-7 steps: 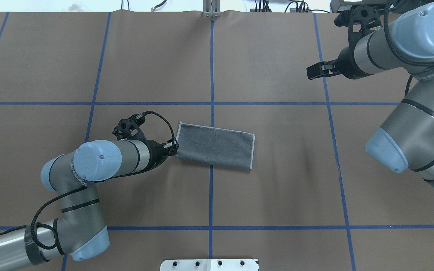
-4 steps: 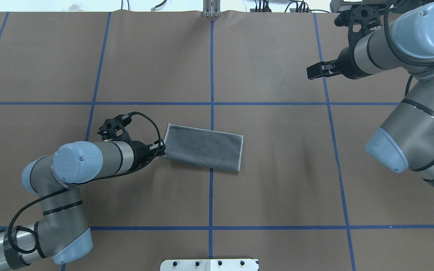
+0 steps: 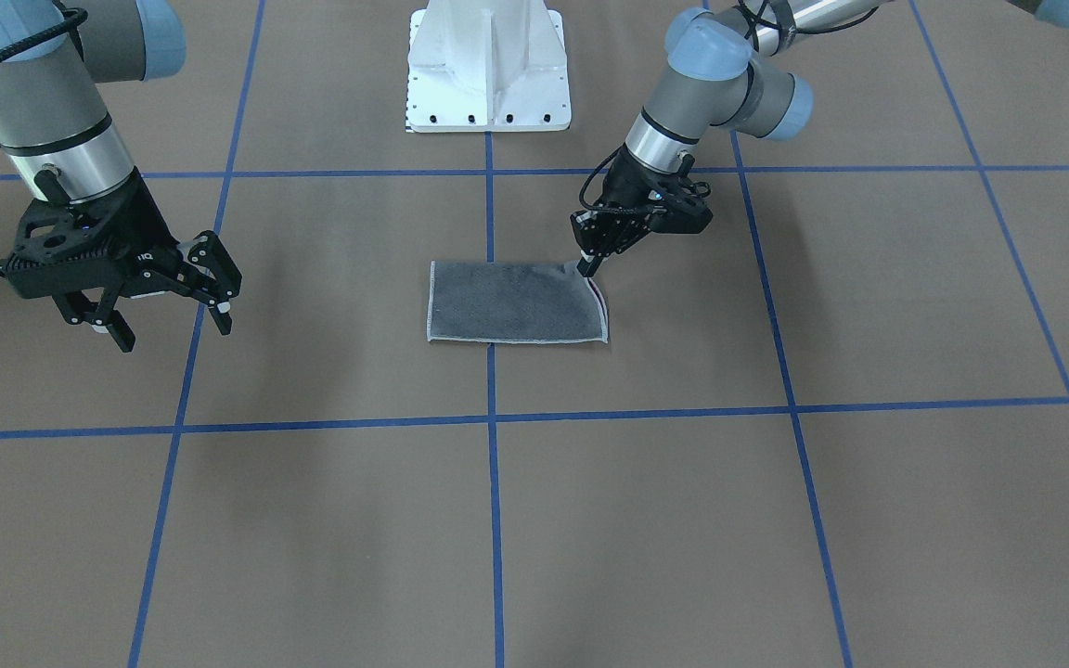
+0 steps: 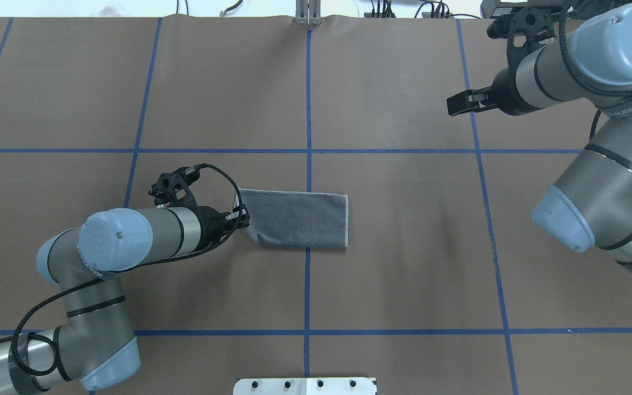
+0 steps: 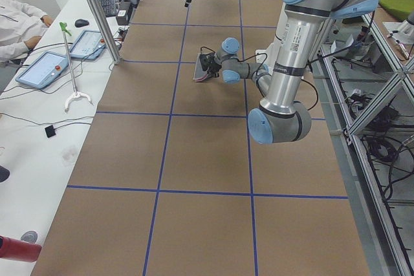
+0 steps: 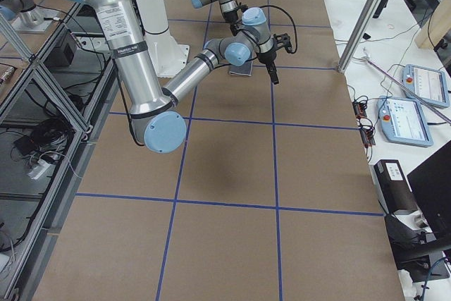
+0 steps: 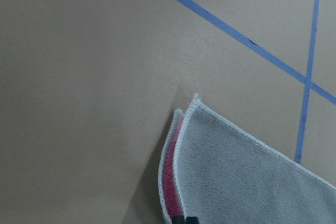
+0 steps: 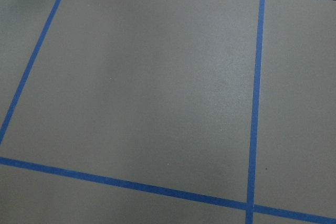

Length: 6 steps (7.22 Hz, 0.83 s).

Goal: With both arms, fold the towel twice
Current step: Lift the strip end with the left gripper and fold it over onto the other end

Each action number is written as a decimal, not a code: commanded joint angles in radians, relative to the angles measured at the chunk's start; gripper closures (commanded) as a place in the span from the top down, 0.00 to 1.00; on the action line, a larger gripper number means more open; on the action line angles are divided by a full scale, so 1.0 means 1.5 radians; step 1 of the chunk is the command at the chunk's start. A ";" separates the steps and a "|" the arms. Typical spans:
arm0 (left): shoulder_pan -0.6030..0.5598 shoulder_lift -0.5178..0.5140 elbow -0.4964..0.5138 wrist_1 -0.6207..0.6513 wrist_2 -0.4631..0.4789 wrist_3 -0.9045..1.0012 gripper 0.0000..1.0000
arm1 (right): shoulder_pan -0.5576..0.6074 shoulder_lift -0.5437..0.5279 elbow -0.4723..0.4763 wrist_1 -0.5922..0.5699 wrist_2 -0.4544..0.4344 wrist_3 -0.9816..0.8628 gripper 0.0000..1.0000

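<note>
The towel point(image 4: 299, 219) lies half-folded, long axis across the surface. The left gripper point(image 4: 242, 218) pinches its left end; the right gripper point(image 3: 171, 327) hangs spread, empty, well apart.

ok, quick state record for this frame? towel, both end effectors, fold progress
towel: flat rectangle on the table, grey face up, pink showing between the layers at the held end
fold progress: looks folded once; second fold not yet done
left end effector: shut on a towel corner at the end on the robot's left
right end effector: open, holding nothing, over bare table well apart from the towel
table: brown cover with a blue tape grid
</note>
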 commanded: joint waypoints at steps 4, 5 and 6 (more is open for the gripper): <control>0.010 -0.087 0.055 0.002 0.018 0.002 0.00 | 0.000 0.000 -0.001 0.000 0.000 0.003 1.00; 0.011 -0.106 0.055 0.023 0.018 0.002 0.00 | 0.000 0.000 -0.001 0.000 0.000 0.003 1.00; 0.018 -0.130 0.055 0.051 0.018 0.001 0.00 | 0.000 -0.001 -0.001 0.000 0.000 0.003 1.00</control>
